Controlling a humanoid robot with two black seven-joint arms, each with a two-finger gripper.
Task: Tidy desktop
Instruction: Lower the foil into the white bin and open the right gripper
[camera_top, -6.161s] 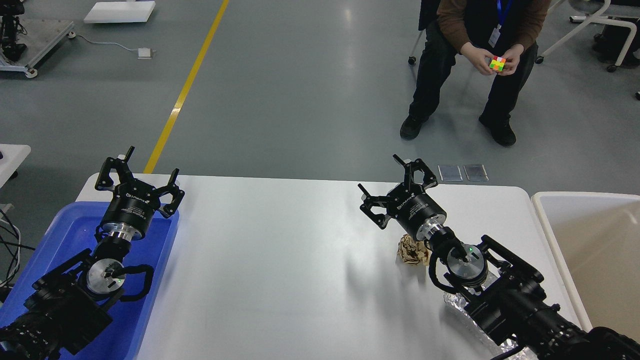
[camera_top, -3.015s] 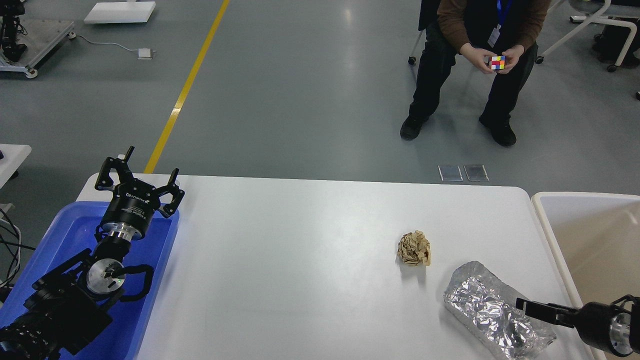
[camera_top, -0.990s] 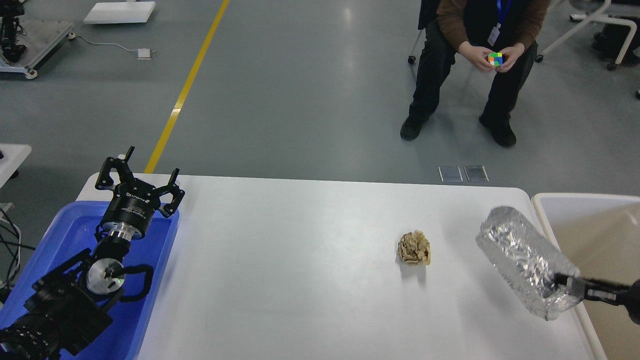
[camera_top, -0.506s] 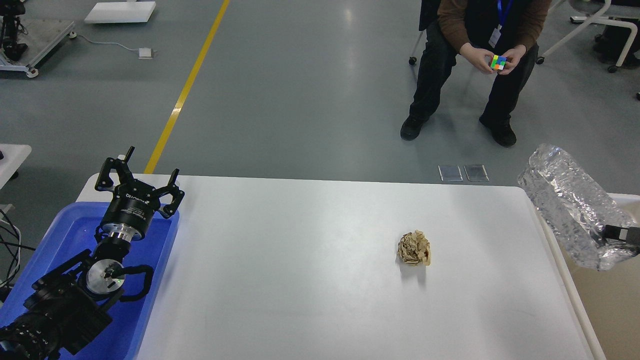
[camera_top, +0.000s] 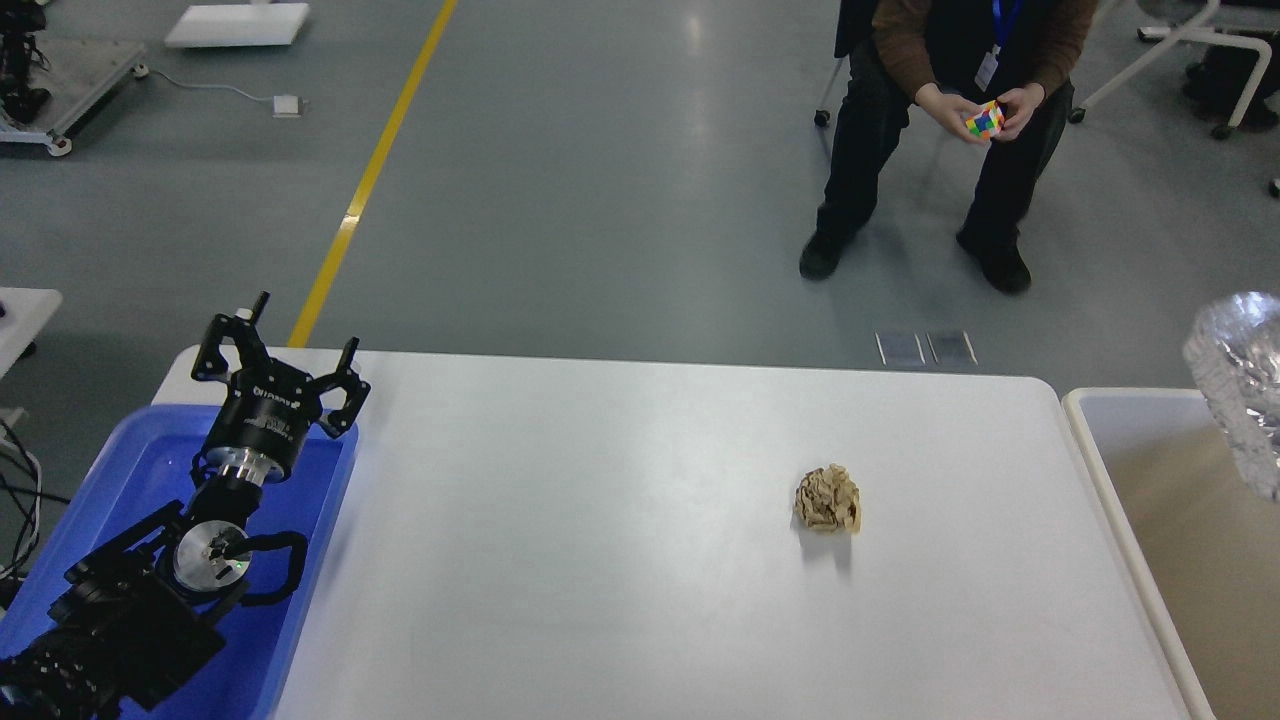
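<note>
The white desktop (camera_top: 600, 540) holds one crumpled brown paper ball (camera_top: 827, 498) right of its middle. My left gripper (camera_top: 280, 352) is open and empty; it hovers over the far end of the blue tub (camera_top: 120, 480) at the desktop's left edge. A crinkled silver foil bag (camera_top: 1243, 385) hangs in the air at the right edge of the view, above the white bin (camera_top: 1085, 420). My right gripper is out of view, so what holds the bag does not show.
A person (camera_top: 950, 60) sits on a chair beyond the desktop, turning a colour cube (camera_top: 984, 119). A small white table corner (camera_top: 25, 310) stands at the far left. A yellow floor line (camera_top: 370, 180) runs away from the desktop.
</note>
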